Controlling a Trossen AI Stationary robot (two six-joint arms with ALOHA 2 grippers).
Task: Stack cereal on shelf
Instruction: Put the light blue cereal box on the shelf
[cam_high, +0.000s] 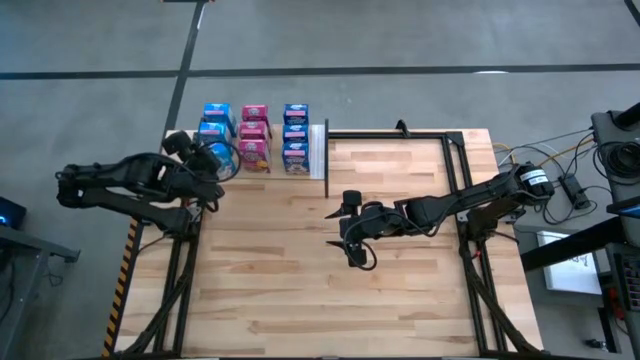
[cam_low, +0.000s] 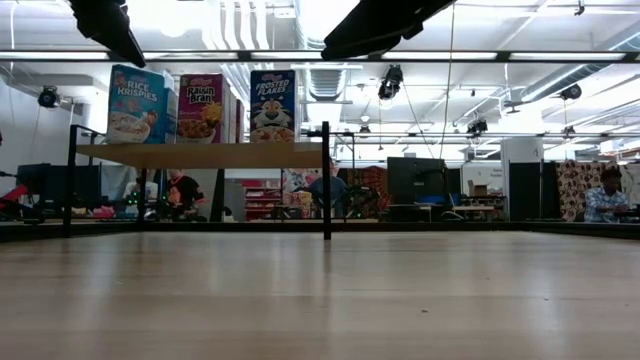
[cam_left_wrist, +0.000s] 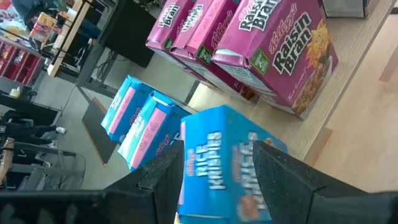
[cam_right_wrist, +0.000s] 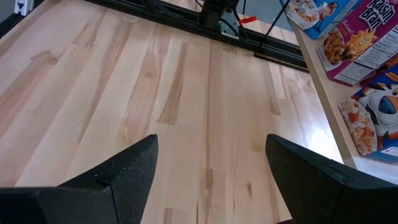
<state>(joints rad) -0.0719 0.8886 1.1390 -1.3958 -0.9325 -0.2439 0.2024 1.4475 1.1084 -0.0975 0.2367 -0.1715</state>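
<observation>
Seen from above, left hand (cam_high: 222, 160) is part open by a blue cereal box (cam_high: 224, 156) at the shelf (cam_high: 317, 150), beside stacked boxes. Left wrist: same box, not gripped. Right wrist: right hand (cam_right_wrist: 211, 168) gapes wide over bare table (cam_right_wrist: 186, 93). Nearly done.

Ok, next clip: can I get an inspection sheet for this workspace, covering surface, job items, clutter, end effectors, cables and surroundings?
Surface: plank tabletop, bare wood.
Job's things: cereal boxes in three rows on the shelf at the far left corner: blue, pink, blue. One blue Rice Krispies box stands just beyond the left end effector's fingertips.
Clutter: nothing seen on the tabletop.
End effectors: left end effector part open by the Rice Krispies box at the shelf; right end effector open, above mid-table, empty.
Cables: loose cables off the table's right edge.
Surroundings: workshop with people seated in the background.
</observation>
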